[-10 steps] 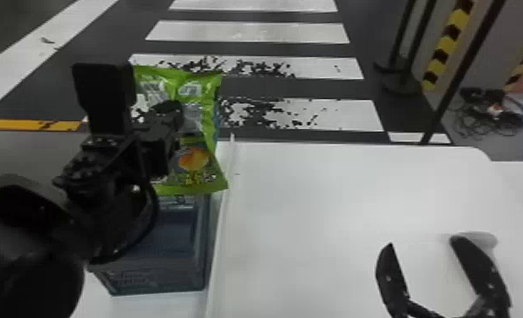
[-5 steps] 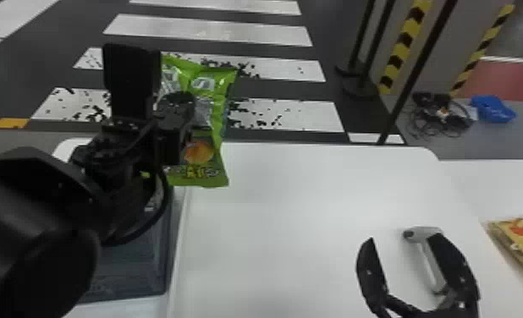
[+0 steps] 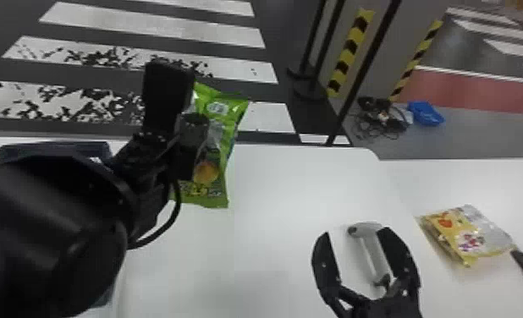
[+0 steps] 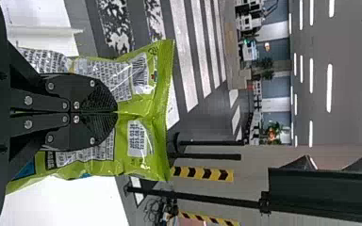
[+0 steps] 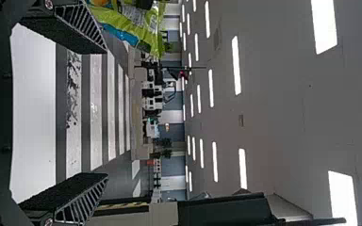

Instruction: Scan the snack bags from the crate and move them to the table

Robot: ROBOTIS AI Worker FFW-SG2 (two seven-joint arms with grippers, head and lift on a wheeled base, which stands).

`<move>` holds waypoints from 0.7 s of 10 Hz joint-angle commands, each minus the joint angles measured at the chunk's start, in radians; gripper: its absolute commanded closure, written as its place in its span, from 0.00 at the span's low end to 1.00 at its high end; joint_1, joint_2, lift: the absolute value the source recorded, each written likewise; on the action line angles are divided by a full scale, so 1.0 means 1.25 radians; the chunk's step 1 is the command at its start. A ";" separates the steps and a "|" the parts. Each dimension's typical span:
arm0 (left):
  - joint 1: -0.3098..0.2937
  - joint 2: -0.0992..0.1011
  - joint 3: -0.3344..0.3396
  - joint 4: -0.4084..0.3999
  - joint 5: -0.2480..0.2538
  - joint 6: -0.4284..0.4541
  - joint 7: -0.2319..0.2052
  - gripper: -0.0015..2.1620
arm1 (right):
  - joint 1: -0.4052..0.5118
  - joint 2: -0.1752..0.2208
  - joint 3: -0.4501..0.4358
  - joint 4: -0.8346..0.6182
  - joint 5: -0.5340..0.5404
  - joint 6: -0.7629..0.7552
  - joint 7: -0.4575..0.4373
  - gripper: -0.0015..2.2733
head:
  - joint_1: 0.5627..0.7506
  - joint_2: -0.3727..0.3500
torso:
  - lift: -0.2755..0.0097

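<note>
Two grippers; we note the right one, our right gripper (image 3: 356, 232), near right, fingers spread by the white scanner (image 3: 374, 253) on the table (image 3: 273, 262). Right: yellow packet (image 3: 459, 230). Farther, left: our left gripper (image 3: 192, 137) pinches the green snack bag (image 3: 227, 127).

"What lies around the scanner (image 3: 371, 251) on my bench (image 3: 273, 253)?"
"Left of it, the crate (image 3: 83, 148); right of it, a snack bag (image 3: 468, 232)."
"And the other bag (image 3: 224, 131)?"
"In my left fingers (image 3: 165, 97), left of the scanner and farther off."
"Behind it?"
"Cables (image 3: 385, 122), on the floor (image 3: 485, 137) past the bench."
</note>
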 commanded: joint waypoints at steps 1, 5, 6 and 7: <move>-0.005 -0.024 -0.022 0.050 0.008 -0.024 -0.013 0.87 | 0.000 0.005 -0.004 0.003 -0.002 0.000 0.000 0.03 | 0.70 0.13 | 0.63; -0.008 -0.060 -0.095 0.160 0.004 -0.034 -0.056 0.87 | -0.006 0.012 -0.004 0.011 -0.005 -0.017 0.000 0.03 | 0.70 0.03 | 0.63; -0.008 -0.066 -0.108 0.188 0.007 -0.034 -0.071 0.87 | -0.009 0.014 -0.002 0.011 -0.005 -0.020 0.000 0.03 | 0.70 0.03 | 0.63; -0.008 -0.075 -0.121 0.216 -0.001 -0.036 -0.077 0.87 | -0.006 0.015 0.000 0.011 -0.005 -0.027 0.000 0.03 | 0.70 0.03 | 0.63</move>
